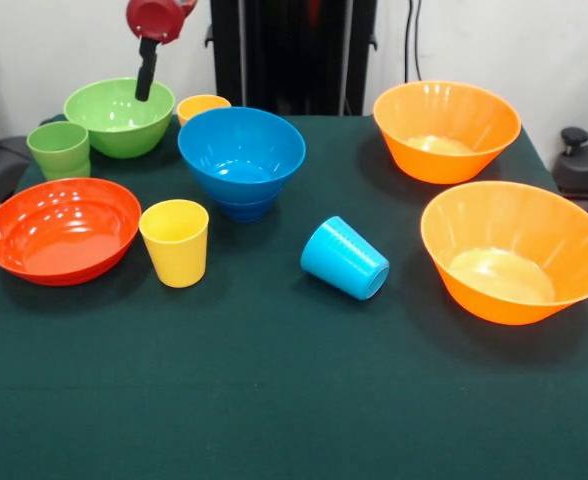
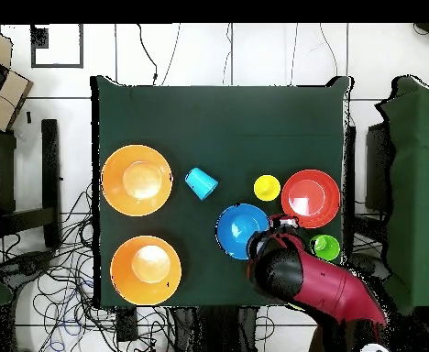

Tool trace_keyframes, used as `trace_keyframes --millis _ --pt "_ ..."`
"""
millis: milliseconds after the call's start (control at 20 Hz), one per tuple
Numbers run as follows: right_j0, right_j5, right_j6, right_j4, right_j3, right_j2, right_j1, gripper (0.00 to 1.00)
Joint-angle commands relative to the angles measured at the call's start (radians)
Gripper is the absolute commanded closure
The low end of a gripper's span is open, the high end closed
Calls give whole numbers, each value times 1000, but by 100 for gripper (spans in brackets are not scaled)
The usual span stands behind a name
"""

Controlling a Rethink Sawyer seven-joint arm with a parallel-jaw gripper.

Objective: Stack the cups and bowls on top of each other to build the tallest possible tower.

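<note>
You had barely a tower on the table: the medium light blue plastic bowl [image 1: 242,150] sat on what looked like a smaller dark blue bowl [image 1: 244,209] nested beneath it, mid-table, and that was the only pile. Everything else stood alone. The wide red-orange bowl [image 1: 61,229] sat just beside the upright yellow plastic cup [image 1: 175,241]; the light blue cup [image 1: 345,258] lay tipped on its side near the middle. Further back, the green cup [image 1: 59,148] stood by the green bowl [image 1: 119,116], with an orange cup [image 1: 203,106] tucked behind. The two large orange bowls [image 1: 446,129] [image 1: 515,250] waited well apart on the other side. Your tool [image 1: 146,85] hung over the green bowl's rim, and I could not tell whether it was released or clenched. By my reckoning, nearly all the stacking was left.
</note>
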Motion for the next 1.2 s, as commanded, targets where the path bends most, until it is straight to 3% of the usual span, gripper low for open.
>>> trace_keyframes --millis 50,450,750,1200 --pt "-14 59 -21 10 0 125 54 0" --pt "-15 -33 -25 -50 3 91 110 0" --pt "33 -37 -10 -58 -7 38 127 0" --pt "12 -95 -37 -94 -28 33 192 0"
